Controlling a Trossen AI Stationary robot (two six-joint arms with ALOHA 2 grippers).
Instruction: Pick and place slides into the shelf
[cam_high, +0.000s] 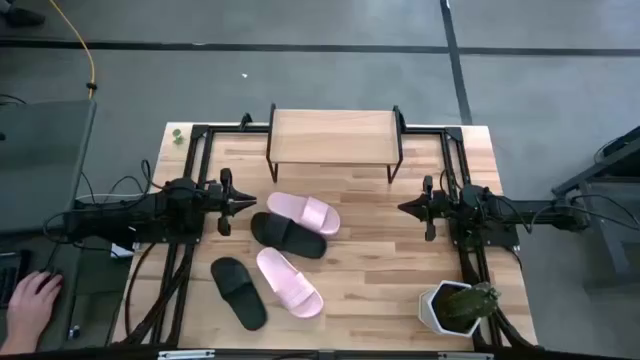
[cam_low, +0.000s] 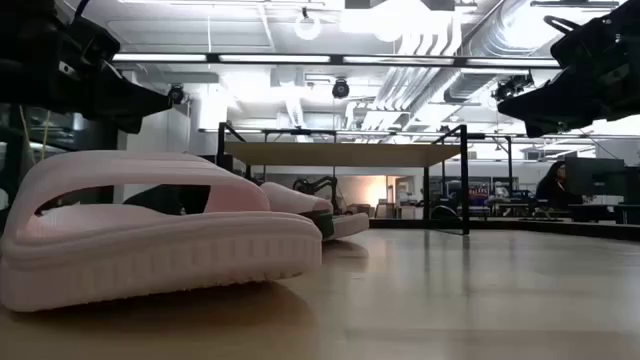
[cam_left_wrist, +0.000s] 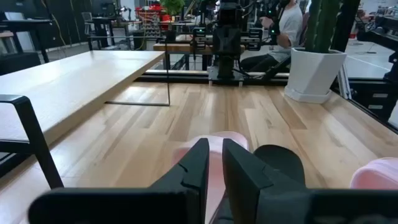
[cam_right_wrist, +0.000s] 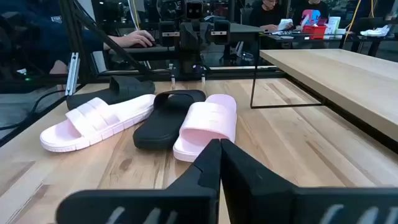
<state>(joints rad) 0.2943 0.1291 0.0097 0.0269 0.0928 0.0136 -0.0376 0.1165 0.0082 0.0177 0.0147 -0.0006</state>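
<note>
1. A light wooden tabletop (cam_high: 380, 230) stands on a grey floor, with a workshop room of desks and ceiling pipes behind it.
2. Nearest the front edge, a black slide (cam_high: 238, 291) and a pink slide (cam_high: 289, 281) lie side by side; a potted plant (cam_high: 458, 308) stands at the front right corner.
3. Farther in, a second black slide (cam_high: 288, 235) lies against a second pink slide (cam_high: 302, 212).
4. The left gripper (cam_high: 252, 204) hangs just left of that middle pair, fingers nearly together, holding nothing.
5. The right gripper (cam_high: 402, 208) hangs well apart to the right, fingers closed together and empty.
6. At the far edge stands the shelf (cam_high: 334, 136), its top bare.
7. A person's hand (cam_high: 32, 300) rests off the table's left.
</note>
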